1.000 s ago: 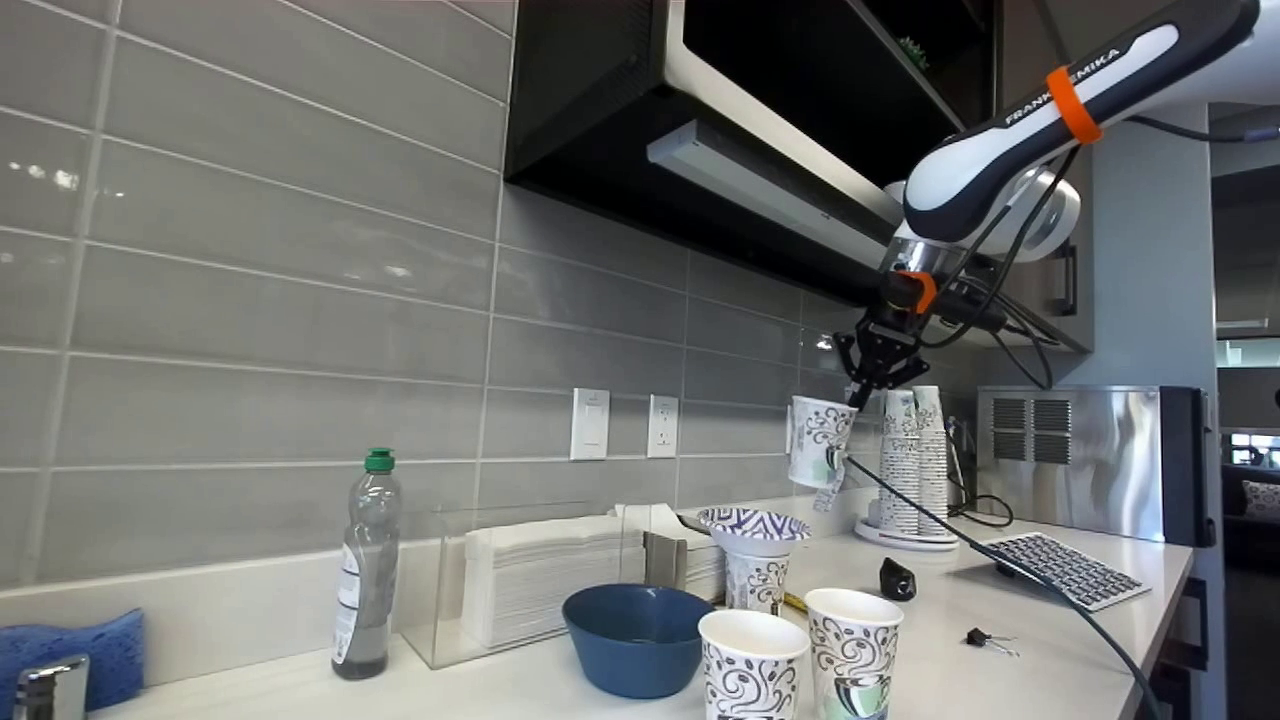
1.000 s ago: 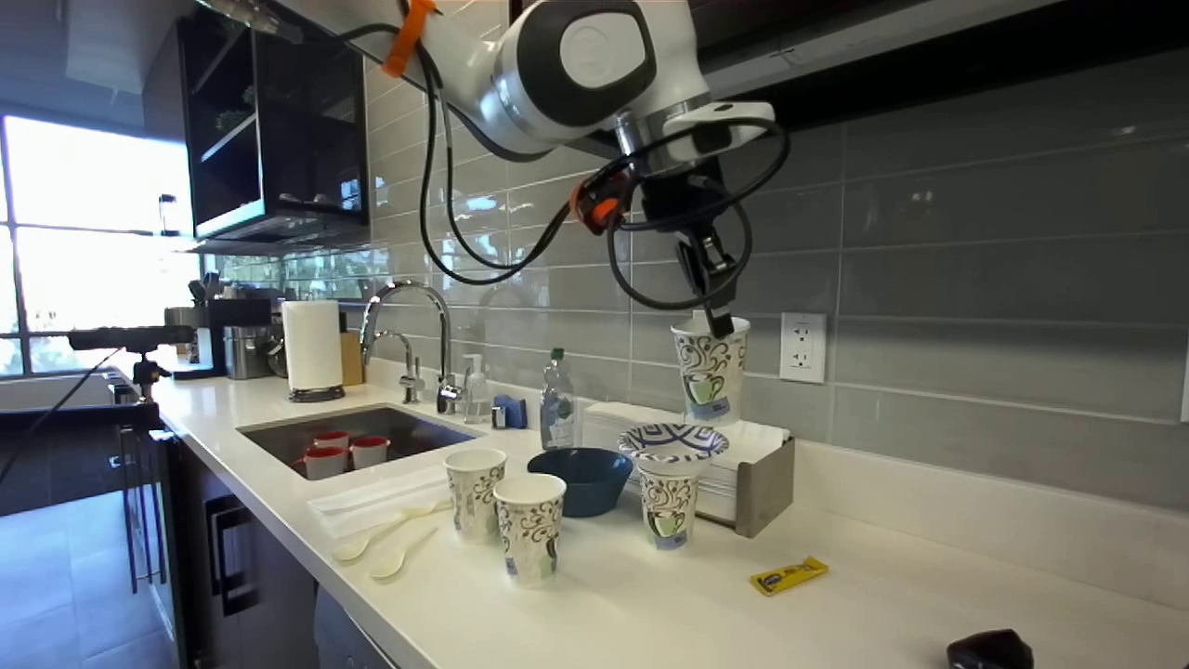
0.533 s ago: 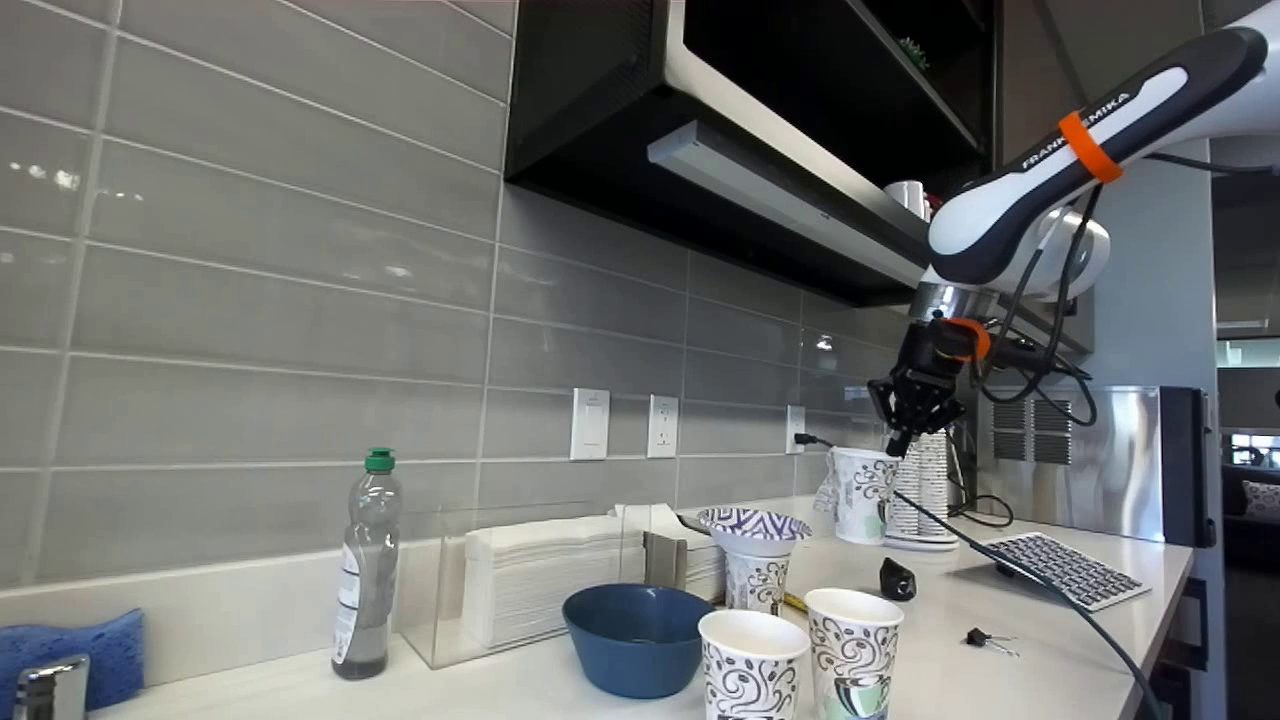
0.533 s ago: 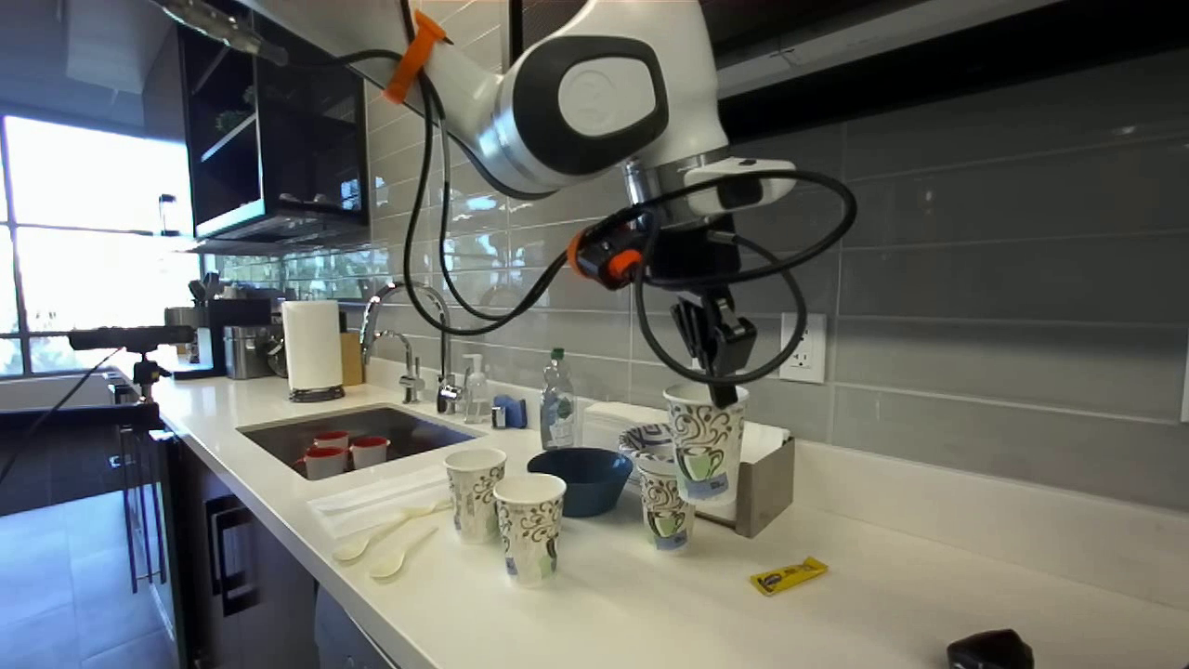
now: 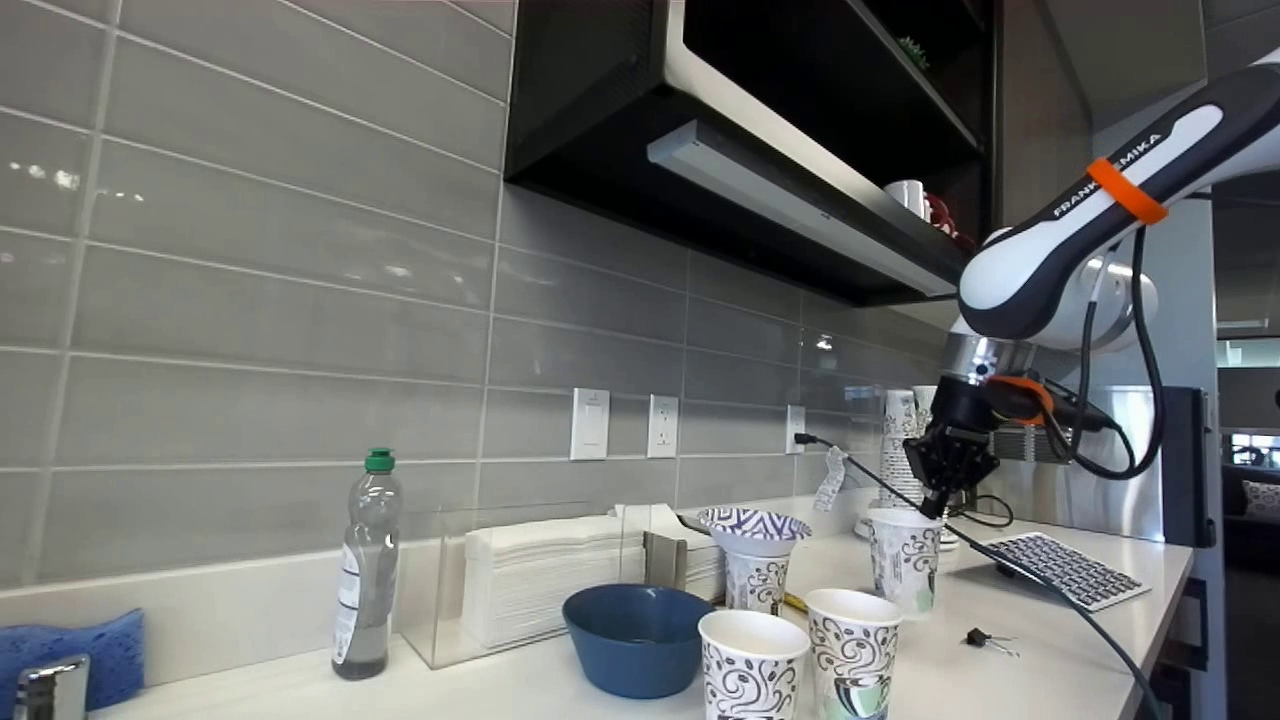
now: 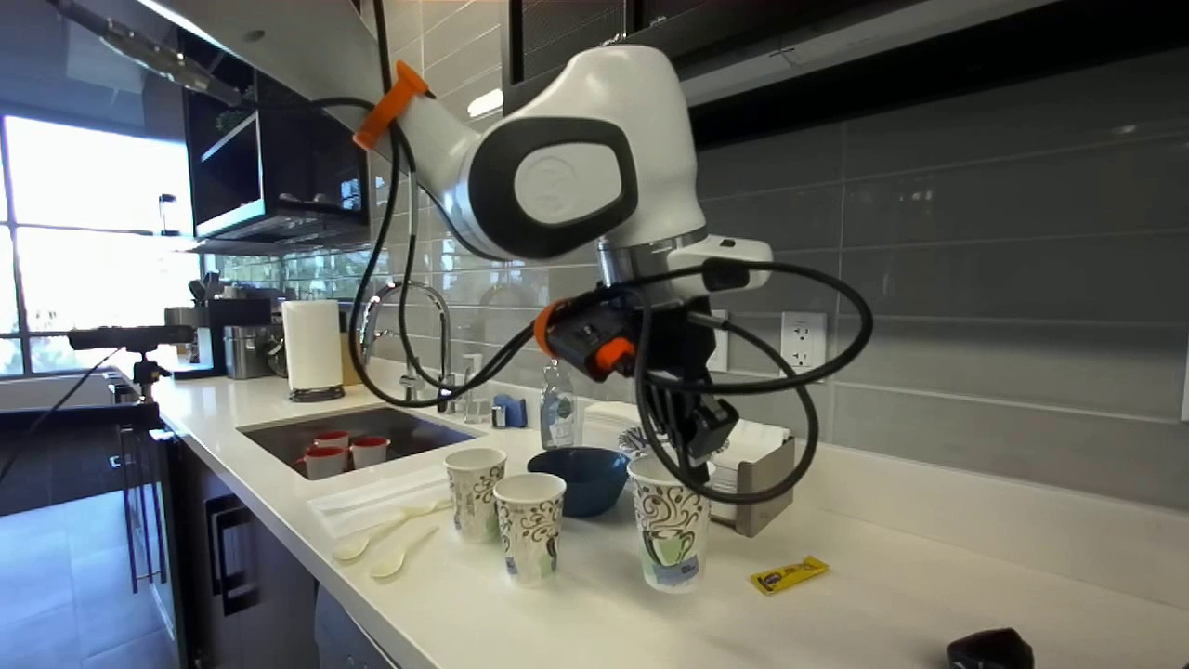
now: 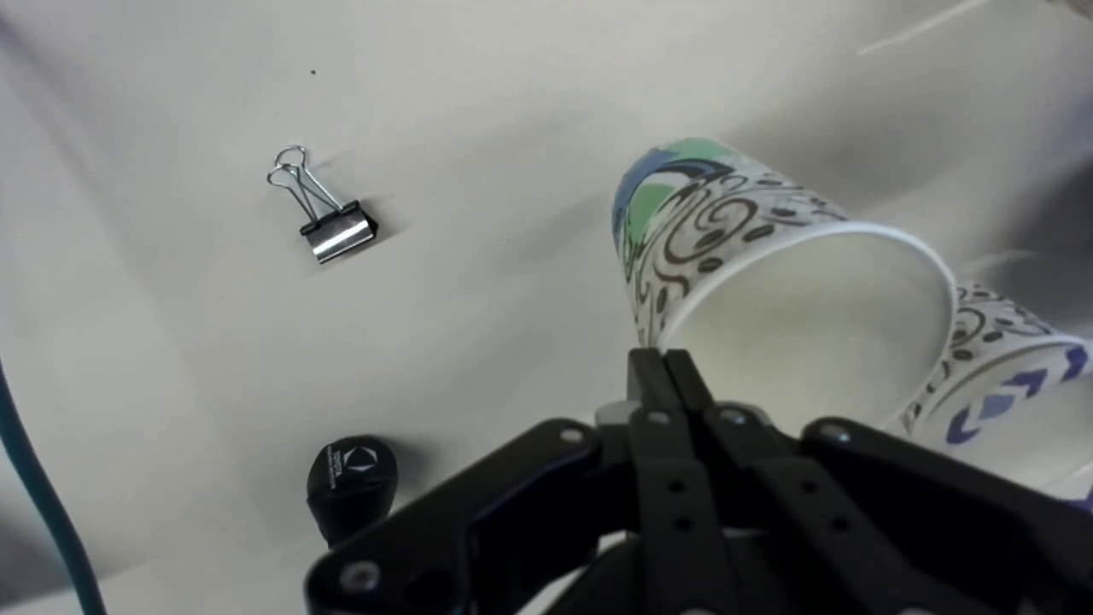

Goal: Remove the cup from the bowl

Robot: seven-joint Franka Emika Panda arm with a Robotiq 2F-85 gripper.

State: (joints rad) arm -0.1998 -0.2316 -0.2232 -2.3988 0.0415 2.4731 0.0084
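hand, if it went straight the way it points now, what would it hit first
Likely the countertop, met by the cup pinched in the hand; any gap beneath the cup is unclear.

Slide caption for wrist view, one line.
Gripper pinching a patterned paper cup by its rim, with a binder clip lying apart on the counter.

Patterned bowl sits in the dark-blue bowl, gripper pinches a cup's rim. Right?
Not in the dark-blue bowl: an exterior view shows the patterned bowl atop an upright paper cup. The gripper does pinch a different cup by its rim.
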